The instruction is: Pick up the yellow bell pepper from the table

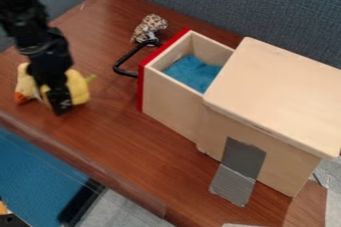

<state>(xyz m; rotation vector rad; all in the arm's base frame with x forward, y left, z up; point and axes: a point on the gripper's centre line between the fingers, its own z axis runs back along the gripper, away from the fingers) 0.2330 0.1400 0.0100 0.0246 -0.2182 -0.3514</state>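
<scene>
The black two-finger gripper (61, 104) hangs at the left of the view, over two soft yellow toys, a duck with an orange beak and a bell pepper with a small green tip (78, 87). The toys lie on the brown wood-grain table (126, 139), directly about the jaws: yellow shows on both sides of them, the orange part to the left, the green tip to the right. Whether the jaws are spread, pressed together or pinching a toy cannot be told — the near part of the gripper hides what lies between.

There are three small toys in all: the two yellow ones, and a brown-and-white spotted animal toy (150, 26) farther back, well apart from the gripper and near the drawer handle. One pale wooden box with a flat top (279, 91) stands on the right. It has one pulled-out wooden drawer (172, 105) with one red front panel (140, 93) and one black bar handle (118, 65) facing the left. Inside the drawer lies blue soft material (192, 71). One strip of grey tape (241, 164) runs down the near side of the box — its lower part reaching onto the table. Behind stands a blue-grey fabric partition (253, 4).
</scene>
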